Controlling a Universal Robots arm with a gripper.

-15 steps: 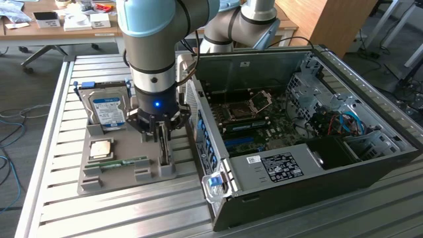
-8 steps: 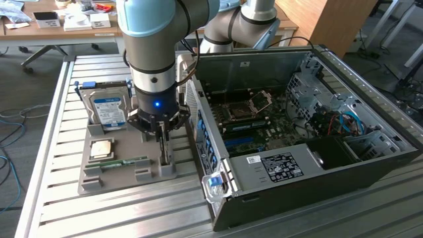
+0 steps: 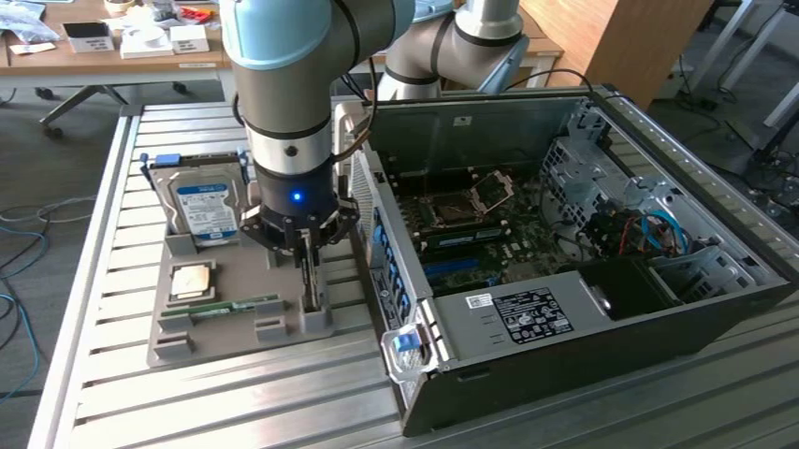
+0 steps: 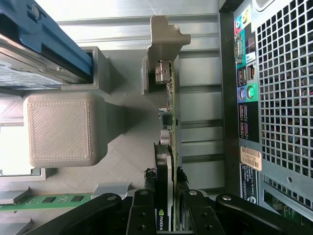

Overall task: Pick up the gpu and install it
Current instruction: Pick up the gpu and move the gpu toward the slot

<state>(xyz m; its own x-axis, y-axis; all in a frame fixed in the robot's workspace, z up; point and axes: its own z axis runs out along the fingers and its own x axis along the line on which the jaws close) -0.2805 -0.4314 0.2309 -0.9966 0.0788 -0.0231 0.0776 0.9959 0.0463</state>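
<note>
Gpu (image 4: 172,122) stands on its edge in a slot of the grey holder (image 3: 175,348) on the worktop (image 3: 250,402), beside the open computer case (image 3: 649,309). The gripper (image 4: 166,196) is narrow and presses both faces of the card. I think the card should come out of the slot straight, not tilted, so that its bracket does not catch.

A robotics lab: slatted metal bench (image 3: 225,402), open computer case (image 3: 600,365), cluttered desk (image 3: 125,64) behind.

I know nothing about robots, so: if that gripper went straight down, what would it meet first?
The gpu, which the gripper clasps edge-on; under it, likely the grey holder.
</note>
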